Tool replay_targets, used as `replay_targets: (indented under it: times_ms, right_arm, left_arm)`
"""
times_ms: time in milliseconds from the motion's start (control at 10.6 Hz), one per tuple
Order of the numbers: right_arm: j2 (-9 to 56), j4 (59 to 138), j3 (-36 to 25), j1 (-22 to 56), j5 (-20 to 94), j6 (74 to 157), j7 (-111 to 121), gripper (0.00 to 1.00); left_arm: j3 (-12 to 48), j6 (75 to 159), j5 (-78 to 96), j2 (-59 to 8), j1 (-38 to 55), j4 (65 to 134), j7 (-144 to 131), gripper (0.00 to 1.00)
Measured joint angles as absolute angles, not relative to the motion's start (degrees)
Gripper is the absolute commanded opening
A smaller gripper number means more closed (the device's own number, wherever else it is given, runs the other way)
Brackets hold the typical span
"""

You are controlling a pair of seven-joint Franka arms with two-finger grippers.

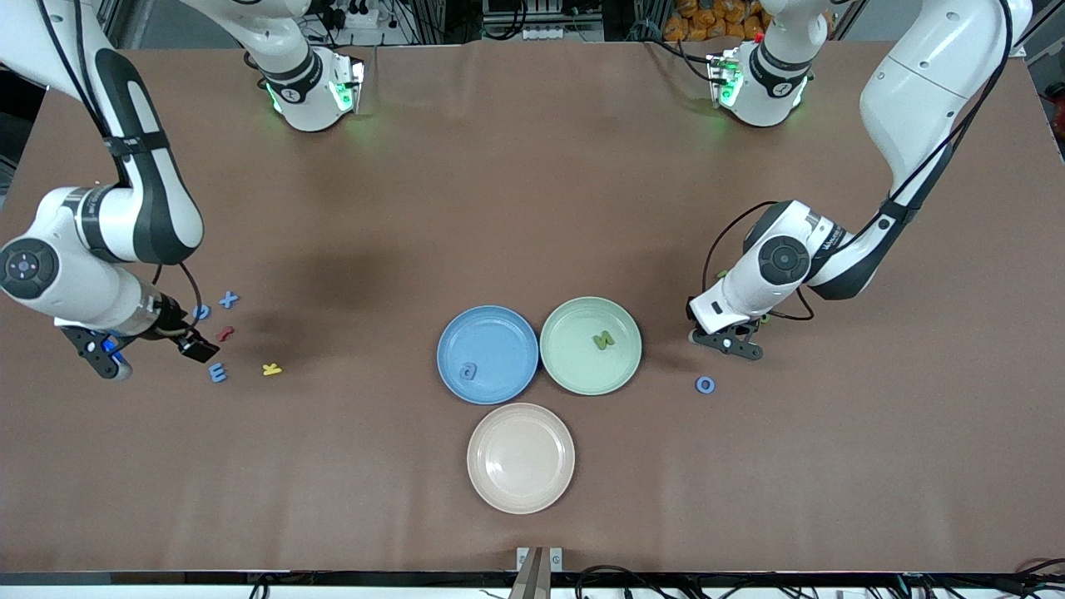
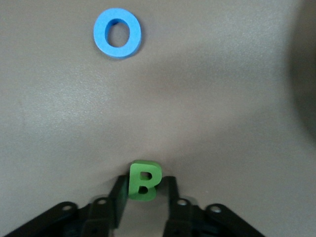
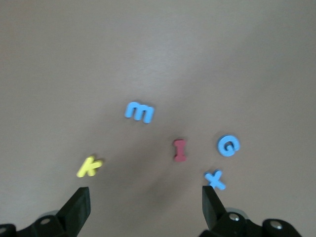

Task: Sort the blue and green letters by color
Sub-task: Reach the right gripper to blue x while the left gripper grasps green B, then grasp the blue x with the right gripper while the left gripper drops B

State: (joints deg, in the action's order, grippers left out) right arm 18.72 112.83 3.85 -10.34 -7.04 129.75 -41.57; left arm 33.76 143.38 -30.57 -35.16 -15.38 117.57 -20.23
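Left gripper (image 2: 144,197) closing on the green B (image 2: 144,180) — light, stiff, prob. foam; right gripper (image 3: 145,205) wide open, waiting.

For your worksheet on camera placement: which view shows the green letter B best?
The left wrist view: the green letter B stands plainly readable between the left pincer fingers. In the front view the arm hides it; the right wrist view does not show it.
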Motion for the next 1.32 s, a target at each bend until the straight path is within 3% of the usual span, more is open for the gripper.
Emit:
replay_targets:
  times_ms: [566, 1320]
  right_arm:
    - [14.6, 133.6, 3.9, -13.9, -7.0, 154.7, -33.9, 1.0]
    - [19.5, 137.5, 3.9, -19.5, -7.0, 162.1, -23.0, 1.0]
  left_arm:
    - [34.1, 144.0, -30.6, -34.8, -15.1, 115.1, -25.2, 0.0]
    - [37.3, 138.0, -30.4, -33.4, -1.0, 103.7, -46.6, 0.0]
